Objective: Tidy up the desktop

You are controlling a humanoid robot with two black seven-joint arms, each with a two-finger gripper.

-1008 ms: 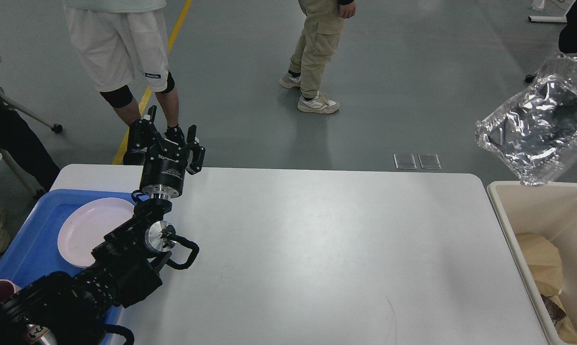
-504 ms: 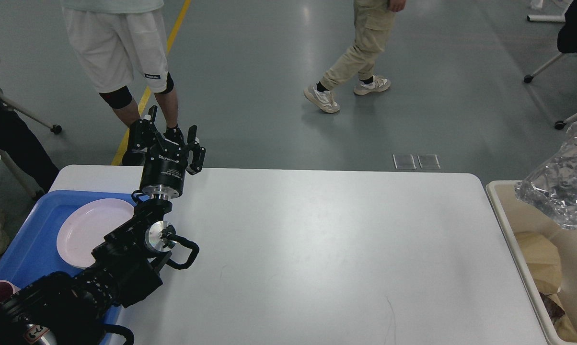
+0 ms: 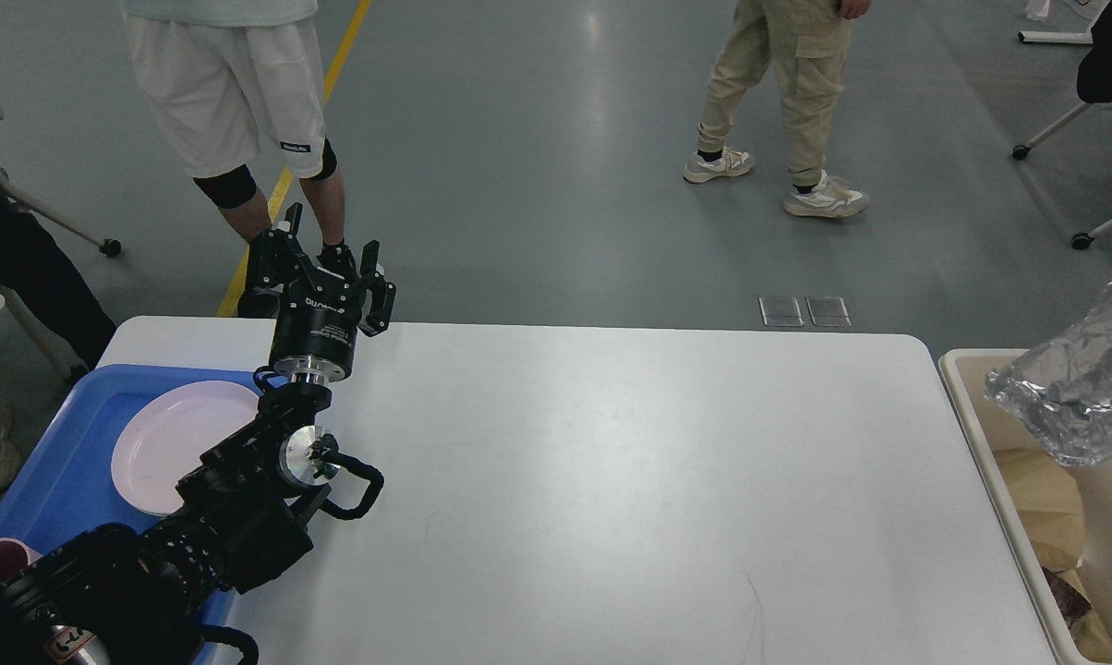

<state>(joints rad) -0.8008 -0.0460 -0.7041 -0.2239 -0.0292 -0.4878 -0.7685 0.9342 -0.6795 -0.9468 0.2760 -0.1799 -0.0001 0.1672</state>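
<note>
The desktop (image 3: pixel 611 480) lay bare across the middle of the view, and that looked like tidying nearly done. On its left end sat the blue tray (image 3: pixel 66 443) with the pink plate (image 3: pixel 173 443). The left gripper (image 3: pixel 330 263) stood raised over the desktop's far left corner, fingers spread and empty, parked just as a second earlier. Off the desktop's right edge, the crumpled clear plastic had come lower but was still above the beige bin (image 3: pixel 972 416). No right gripper showed.
</note>
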